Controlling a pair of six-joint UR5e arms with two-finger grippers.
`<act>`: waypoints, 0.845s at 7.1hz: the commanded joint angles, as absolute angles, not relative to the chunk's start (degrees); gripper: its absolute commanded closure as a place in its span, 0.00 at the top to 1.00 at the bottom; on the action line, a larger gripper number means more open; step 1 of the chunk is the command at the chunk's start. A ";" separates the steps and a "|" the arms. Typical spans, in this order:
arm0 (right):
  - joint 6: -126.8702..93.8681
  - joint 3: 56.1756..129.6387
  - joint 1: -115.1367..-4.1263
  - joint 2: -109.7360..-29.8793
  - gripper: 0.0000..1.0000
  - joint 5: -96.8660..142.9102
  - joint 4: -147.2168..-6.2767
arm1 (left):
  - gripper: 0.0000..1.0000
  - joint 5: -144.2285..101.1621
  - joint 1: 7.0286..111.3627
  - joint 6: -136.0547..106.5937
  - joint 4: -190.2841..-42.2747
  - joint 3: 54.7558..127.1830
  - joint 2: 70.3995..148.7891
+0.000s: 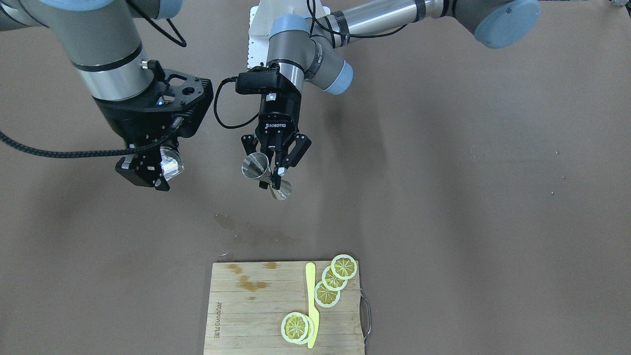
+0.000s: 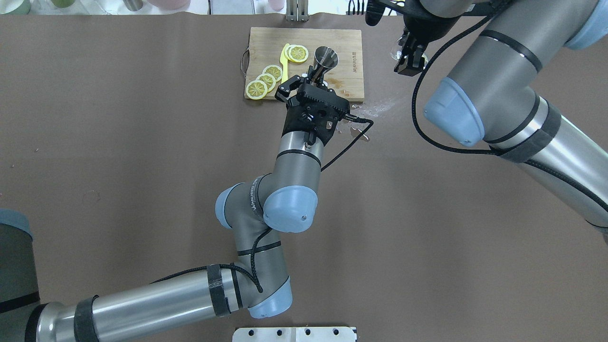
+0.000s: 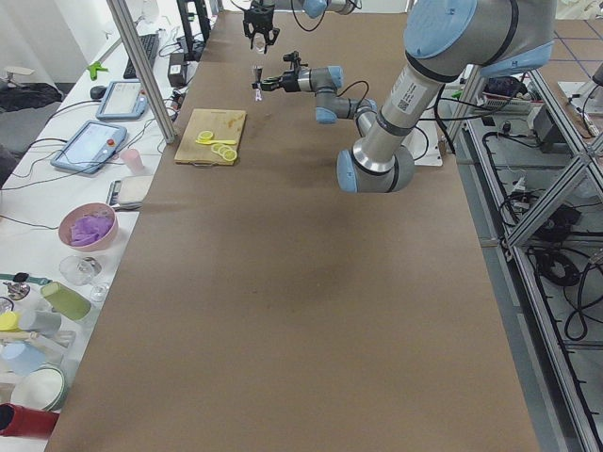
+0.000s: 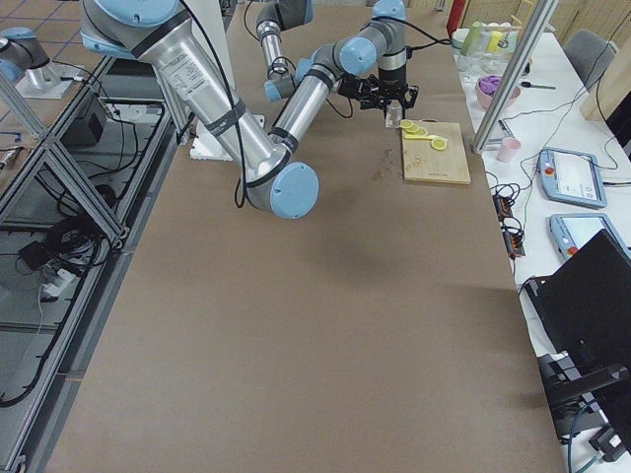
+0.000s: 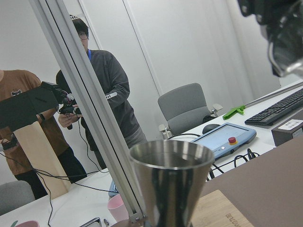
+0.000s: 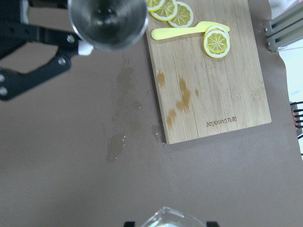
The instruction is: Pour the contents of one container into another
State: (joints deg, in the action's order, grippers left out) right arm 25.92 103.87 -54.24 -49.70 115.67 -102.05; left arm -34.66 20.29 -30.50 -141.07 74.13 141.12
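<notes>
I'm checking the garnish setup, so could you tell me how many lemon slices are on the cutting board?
5. Three lemon slices overlap in a row by the cutting board handle; two stack against the yellow knife. More could hide underneath.

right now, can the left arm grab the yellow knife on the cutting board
Probably not yet: the left gripper is shut on the jigger, so it has no free grasp. The yellow knife lies in the open on the cutting board nearby, so reach itself looks fine.

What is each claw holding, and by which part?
Left gripper pinches the steel jigger at its narrow waist. Right gripper holds a clear glass; where exactly cannot be told.
</notes>
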 commanded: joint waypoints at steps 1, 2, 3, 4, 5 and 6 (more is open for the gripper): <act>21.90 103.54 -57.55 -58.41 0.00 117.59 -89.71 | 0.00 -39.00 21.79 -34.08 -143.33 78.64 136.61; 19.10 102.40 -58.44 -61.49 0.00 119.16 -84.08 | 0.00 -41.02 22.75 -36.28 -143.61 81.27 133.71; 14.20 100.83 -58.97 -64.13 0.00 119.61 -77.06 | 0.00 -43.31 23.98 -36.65 -143.70 84.52 130.72; 8.58 100.11 -59.58 -66.51 0.00 119.71 -72.73 | 0.00 -44.81 24.78 -36.65 -145.01 86.73 127.91; 5.39 99.41 -59.85 -68.27 0.00 119.18 -69.81 | 0.00 -45.43 25.39 -36.65 -146.15 88.66 125.44; -0.47 97.93 -60.38 -71.86 0.00 119.18 -61.61 | 0.00 -45.79 25.57 -36.65 -146.16 91.90 121.68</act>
